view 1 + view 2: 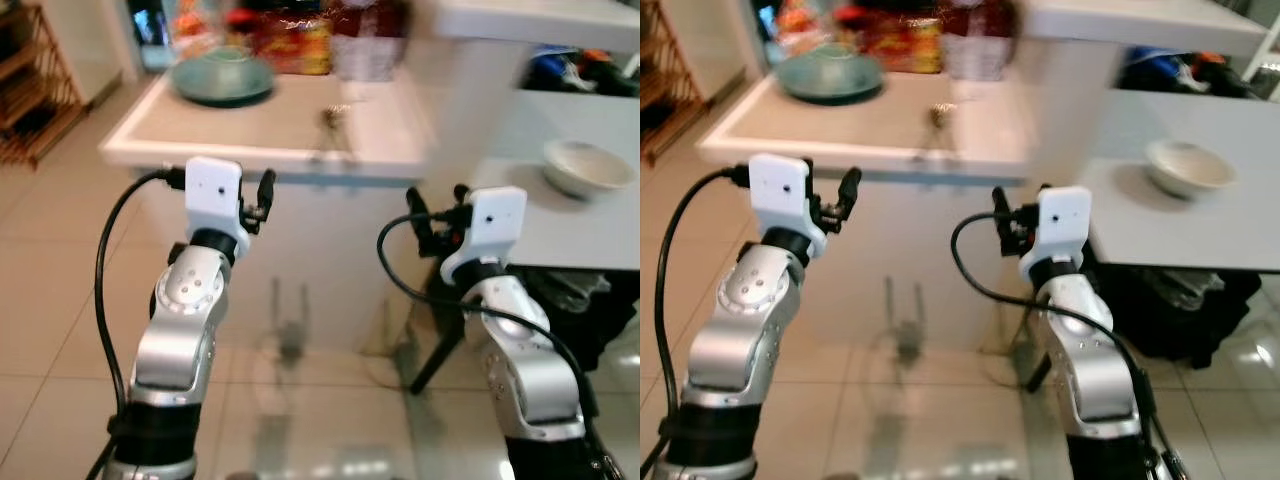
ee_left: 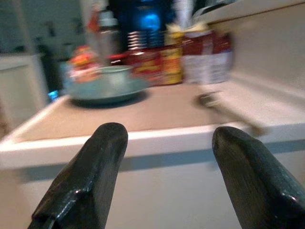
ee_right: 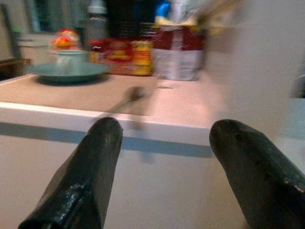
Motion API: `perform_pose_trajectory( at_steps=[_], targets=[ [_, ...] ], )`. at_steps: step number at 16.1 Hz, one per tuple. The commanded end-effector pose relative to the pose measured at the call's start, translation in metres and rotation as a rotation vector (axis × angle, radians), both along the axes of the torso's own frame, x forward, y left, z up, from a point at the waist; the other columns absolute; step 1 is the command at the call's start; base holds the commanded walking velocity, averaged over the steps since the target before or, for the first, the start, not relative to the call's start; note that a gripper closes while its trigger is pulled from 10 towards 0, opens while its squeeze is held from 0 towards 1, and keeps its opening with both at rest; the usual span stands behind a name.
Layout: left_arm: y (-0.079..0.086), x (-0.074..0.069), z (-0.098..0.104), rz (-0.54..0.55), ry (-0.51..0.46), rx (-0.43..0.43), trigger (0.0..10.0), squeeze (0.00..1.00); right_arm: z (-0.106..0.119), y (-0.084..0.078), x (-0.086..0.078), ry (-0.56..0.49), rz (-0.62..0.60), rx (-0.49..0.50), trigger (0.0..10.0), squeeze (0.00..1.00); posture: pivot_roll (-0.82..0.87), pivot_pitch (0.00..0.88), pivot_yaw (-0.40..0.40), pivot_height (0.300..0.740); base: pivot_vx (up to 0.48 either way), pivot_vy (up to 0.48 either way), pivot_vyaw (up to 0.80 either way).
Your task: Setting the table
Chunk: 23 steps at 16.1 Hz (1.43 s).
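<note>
Left gripper (image 2: 164,157) and right gripper (image 3: 164,157): raised before counter (image 1: 270,150), fingers spread, empty; tiled floor (image 1: 60,300) below

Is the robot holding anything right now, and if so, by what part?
Nothing is held. The left tool and right tool are both open and empty, short of the white counter.

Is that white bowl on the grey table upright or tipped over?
Upright: the white bowl sits on its base on the grey table, rim facing up.
</note>
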<state>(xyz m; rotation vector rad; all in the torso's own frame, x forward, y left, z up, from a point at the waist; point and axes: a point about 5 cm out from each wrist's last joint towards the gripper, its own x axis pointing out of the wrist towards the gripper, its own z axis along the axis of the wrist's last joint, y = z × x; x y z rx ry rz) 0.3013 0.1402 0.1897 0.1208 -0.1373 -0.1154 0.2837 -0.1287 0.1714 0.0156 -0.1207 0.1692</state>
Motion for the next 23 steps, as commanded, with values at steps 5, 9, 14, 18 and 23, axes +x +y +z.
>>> perform_pose_trajectory(
  at_steps=[5,9,14,18,23],
  targets=[
    [-0.001,0.000,0.005,0.017,-0.007,0.022,10.0,0.00,0.008,0.003,0.005,-0.015,0.015,0.039,10.0,0.00,0.04,0.000,-0.043,0.740,0.000,0.288,0.00],
    [-0.003,0.000,0.010,-0.027,-0.042,0.038,10.0,0.00,0.012,0.000,0.009,-0.025,-0.011,0.068,10.0,0.00,0.04,0.000,-0.046,0.740,0.122,0.000,0.00],
    [-0.011,-0.001,0.014,-0.070,-0.059,0.049,10.0,0.00,0.015,-0.005,0.013,-0.030,-0.030,0.071,10.0,0.00,0.04,0.000,-0.046,0.740,0.353,0.000,0.00],
    [-0.012,-0.001,0.014,-0.074,-0.061,0.045,10.0,0.00,0.016,-0.006,0.013,-0.036,-0.021,0.061,10.0,0.00,0.04,0.000,-0.047,0.740,0.392,0.000,0.00],
    [-0.015,-0.001,0.013,-0.090,-0.056,0.053,10.0,0.00,0.013,-0.009,0.015,-0.019,-0.028,0.037,10.0,0.00,0.04,0.000,-0.048,0.740,0.391,0.000,0.00]
  ],
)
